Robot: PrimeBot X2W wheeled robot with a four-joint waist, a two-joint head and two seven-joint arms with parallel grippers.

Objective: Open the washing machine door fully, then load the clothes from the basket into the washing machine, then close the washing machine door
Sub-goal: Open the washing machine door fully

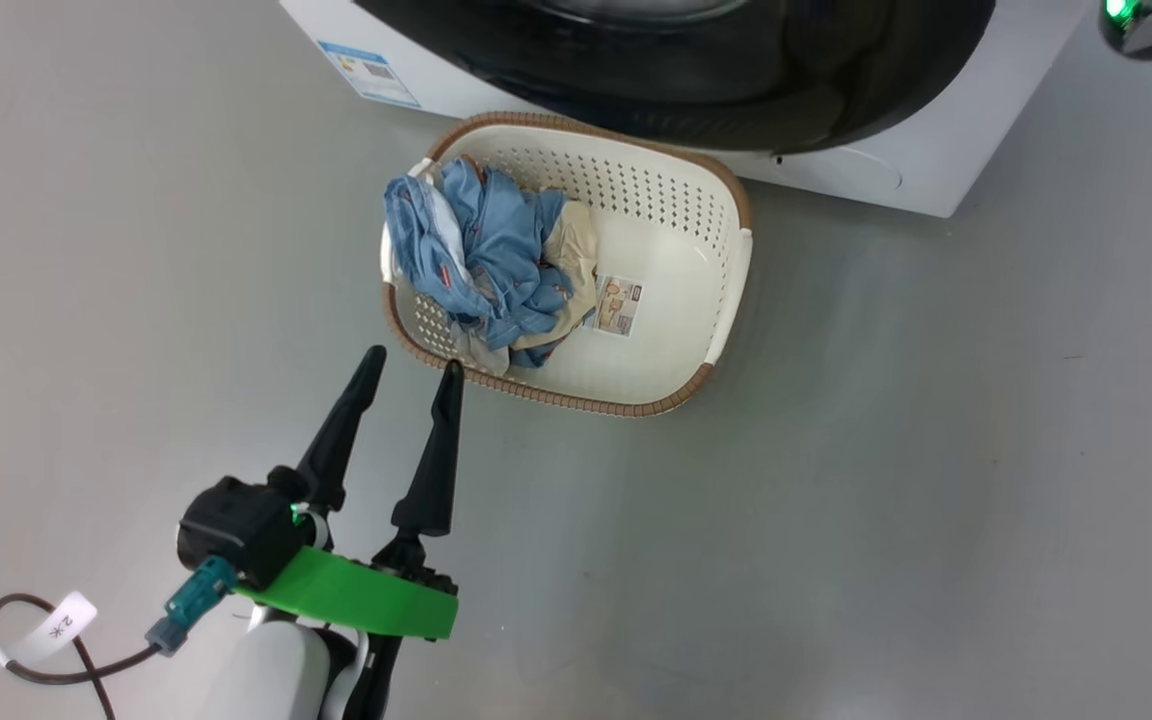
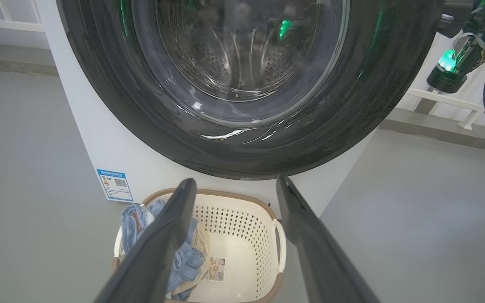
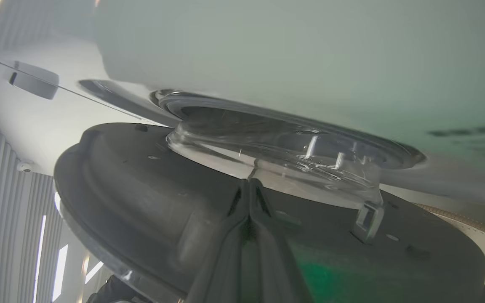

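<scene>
The washing machine door (image 1: 736, 90) stands partly open, its black rim over the far edge of the basket (image 1: 731, 260). The clothes (image 1: 496, 250), blue with a cream piece, fill the basket's left half. My left gripper (image 1: 414, 358) is open and empty, just short of the basket's near left rim. From the left wrist I see this gripper (image 2: 236, 180) pointing at the door (image 2: 141, 126) above the basket (image 2: 242, 210) and clothes (image 2: 135, 219). My right gripper (image 3: 249, 183) is shut, lying against the door's inner face (image 3: 141, 189) at the foot of its glass bowl (image 3: 276, 155).
The washing machine (image 1: 896, 175) is white, with a blue sticker (image 1: 368, 72) at its lower left. My right arm's wrist (image 1: 1151, 25), lit green, hangs beside the door's right edge. Bare grey floor lies on both sides of the basket. White railings (image 2: 449, 99) stand behind.
</scene>
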